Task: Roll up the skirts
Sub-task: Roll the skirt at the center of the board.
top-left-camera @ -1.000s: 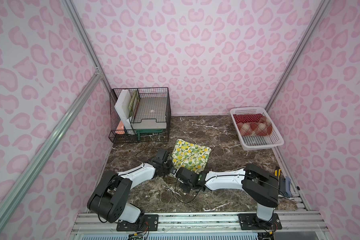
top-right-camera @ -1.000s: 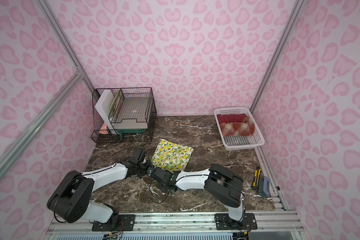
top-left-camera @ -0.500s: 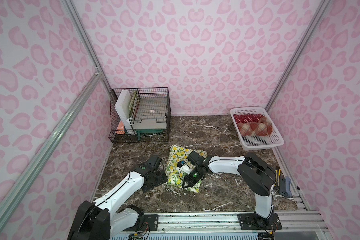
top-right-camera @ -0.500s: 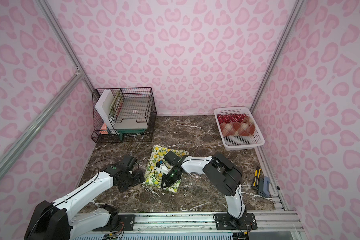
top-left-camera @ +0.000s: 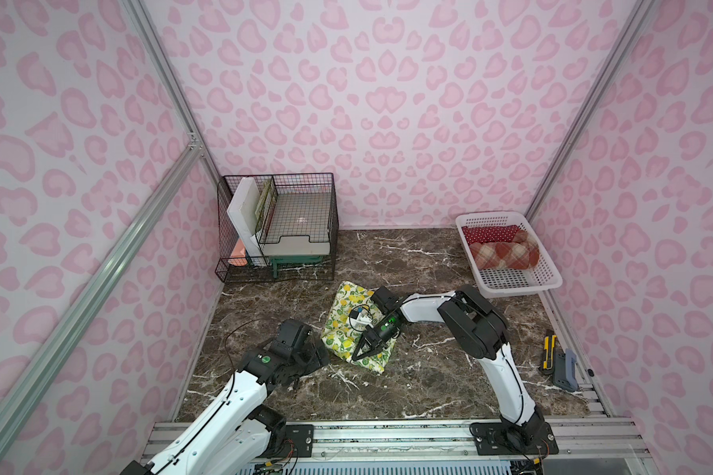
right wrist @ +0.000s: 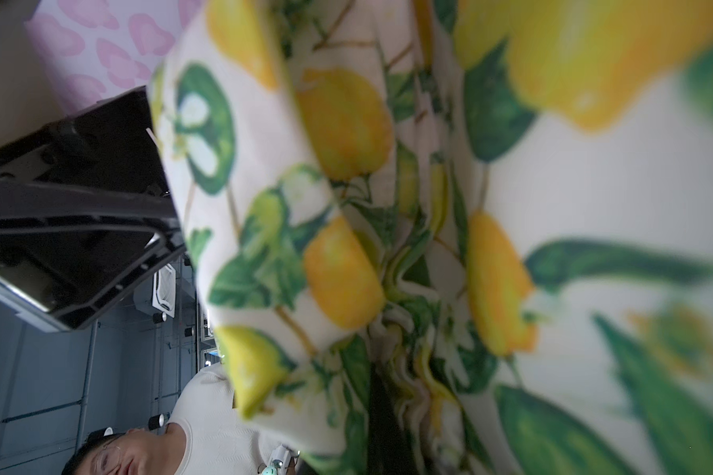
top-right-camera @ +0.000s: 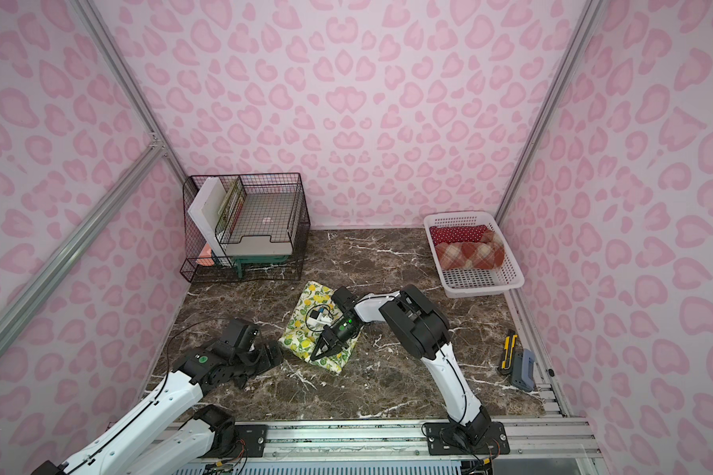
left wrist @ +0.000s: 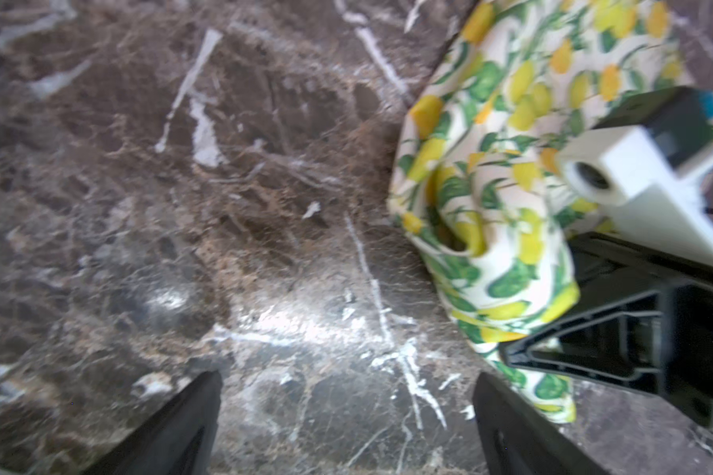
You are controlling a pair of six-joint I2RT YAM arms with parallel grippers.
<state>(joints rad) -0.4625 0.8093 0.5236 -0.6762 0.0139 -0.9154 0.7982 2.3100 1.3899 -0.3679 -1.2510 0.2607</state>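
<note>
Three skirts show: one polka-dot skirt (top-left-camera: 488,233) and one plaid skirt (top-left-camera: 503,255) lie bundled side by side in the one white basket (top-left-camera: 507,280) at the far right of the desk (top-left-camera: 408,378), the polka-dot one farther back; one lemon skirt (top-left-camera: 337,335) lies bunched near the desk's middle; one wire rack (top-left-camera: 301,205) stands far left; one utility knife (top-left-camera: 548,349) and one grey-blue tool (top-left-camera: 564,370) lie at the right edge; two arms work. A second ago the lemon skirt lay flat and both sets of fingers met at its near left corner; since then the cloth has shifted toward the near left and rumpled at its near end, the left arm (top-left-camera: 239,395) has pulled back to the near left with its fingers opened, and the right arm (top-left-camera: 470,325) has swung across over the skirt. The left arm reaches low from the near left, the left fingers (left wrist: 182,427) spread wide over bare desk just left of the skirt, holding nothing; the right arm bends at the elbow and reaches left, the right fingers (top-left-camera: 367,347) pressed together on a fold of the lemon skirt at its near end, tips pointing near-left.
</note>
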